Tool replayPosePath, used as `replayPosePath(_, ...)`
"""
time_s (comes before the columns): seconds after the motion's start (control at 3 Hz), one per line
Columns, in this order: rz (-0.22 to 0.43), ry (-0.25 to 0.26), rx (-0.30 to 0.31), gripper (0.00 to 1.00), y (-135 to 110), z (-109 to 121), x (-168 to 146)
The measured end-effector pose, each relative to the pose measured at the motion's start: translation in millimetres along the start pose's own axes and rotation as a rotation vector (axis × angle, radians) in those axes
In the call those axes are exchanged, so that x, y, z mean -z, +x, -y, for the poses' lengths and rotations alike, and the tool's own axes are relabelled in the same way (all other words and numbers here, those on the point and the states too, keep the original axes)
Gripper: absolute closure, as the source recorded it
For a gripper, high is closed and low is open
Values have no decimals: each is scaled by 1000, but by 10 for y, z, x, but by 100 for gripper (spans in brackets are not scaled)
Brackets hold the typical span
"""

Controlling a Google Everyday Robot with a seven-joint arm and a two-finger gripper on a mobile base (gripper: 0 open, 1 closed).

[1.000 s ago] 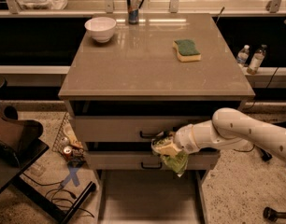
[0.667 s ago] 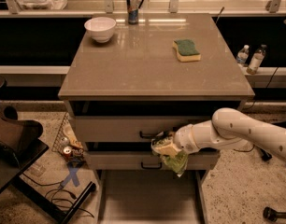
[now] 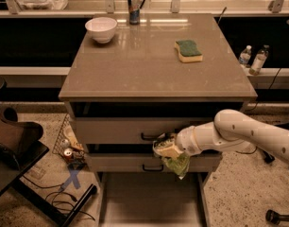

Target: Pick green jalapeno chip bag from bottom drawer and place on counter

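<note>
At the far left a dark chair is cut off by the frame edge, and little of its shape can be made out. Beside it on the speckled floor, a wire basket leans against the cabinet with a couple of cans in it, partly hidden behind the cabinet's corner.

On the counter a white bowl stands near the back left corner. Next to it is a drink can whose top is just inside the upper edge.

Below the counter, the top opening is in deep shadow and its inside cannot be seen. Two closed drawers with black handles sit under it. The bottom drawer is pulled out, and its pale floor runs off the lower edge, so its front wall is out of sight.

The gripper hangs in front of the two closed drawers, above the bottom drawer. Its fingers are pinched on the top of the green jalapeno chip bag, which dangles crumpled below them, clear of the drawer floor. The bag hangs just right of the lower handle, and its print is too crumpled to read.

A green-and-yellow sponge lies on the counter toward the right rear. The white arm reaches in from the right, with its base out of frame. Two small bottles stand on a ledge behind it.
</note>
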State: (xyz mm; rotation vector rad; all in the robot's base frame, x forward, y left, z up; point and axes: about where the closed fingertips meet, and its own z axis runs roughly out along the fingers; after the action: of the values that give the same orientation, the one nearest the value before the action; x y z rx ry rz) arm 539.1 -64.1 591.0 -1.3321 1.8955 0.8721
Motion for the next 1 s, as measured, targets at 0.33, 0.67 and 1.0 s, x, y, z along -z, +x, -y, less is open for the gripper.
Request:
replayPosePath(0.33, 0, 0, 0, 100, 1, 0, 0)
replayPosePath(0.67, 0, 0, 0, 100, 3, 0, -1)
replayPosePath(1.0, 0, 0, 0, 100, 4, -1, 0)
